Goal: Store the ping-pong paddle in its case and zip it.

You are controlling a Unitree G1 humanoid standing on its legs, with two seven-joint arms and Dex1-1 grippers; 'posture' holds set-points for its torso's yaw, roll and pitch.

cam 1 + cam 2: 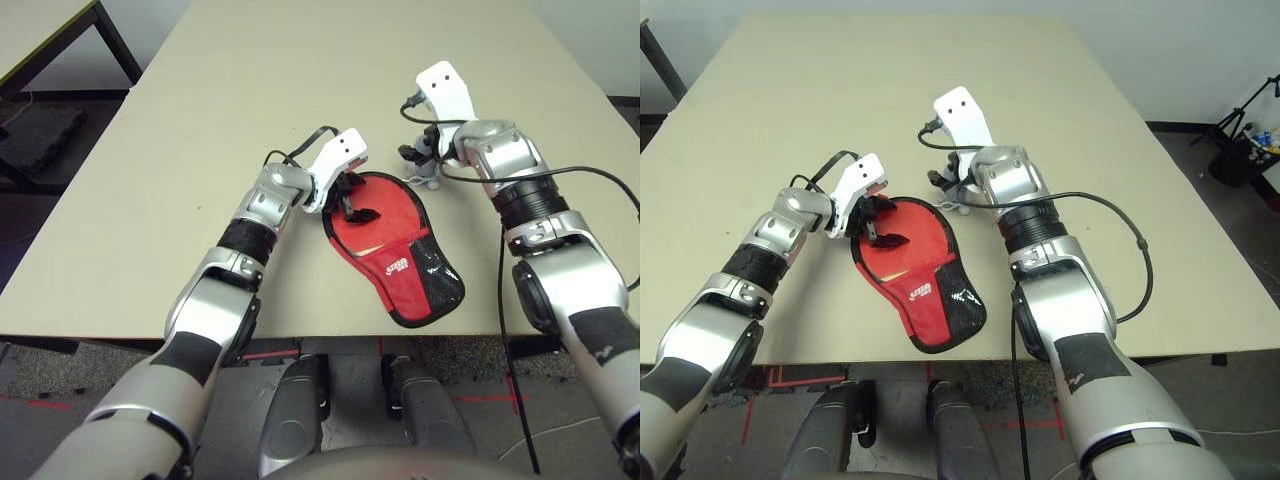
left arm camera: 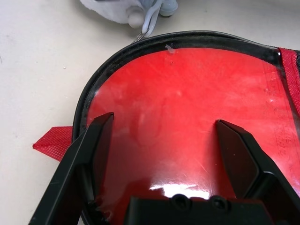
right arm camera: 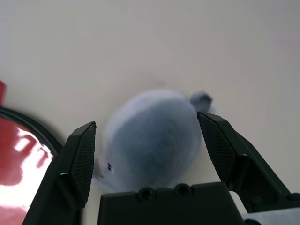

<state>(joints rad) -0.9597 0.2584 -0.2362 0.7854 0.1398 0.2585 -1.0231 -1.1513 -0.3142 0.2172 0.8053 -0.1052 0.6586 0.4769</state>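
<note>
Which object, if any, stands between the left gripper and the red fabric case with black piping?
Nothing visible: the left gripper hangs open over the case. The grey-blue plush toy lies beside the case, outside that gap.

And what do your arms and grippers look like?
Both arms are silver with black ribbed sections near the wrist and black patches on the forearms. At each wrist sits a white plate with dark holes and a black cable. The left gripper and right gripper each have two black, angular fingers; the right one's inner faces are ridged.
</note>
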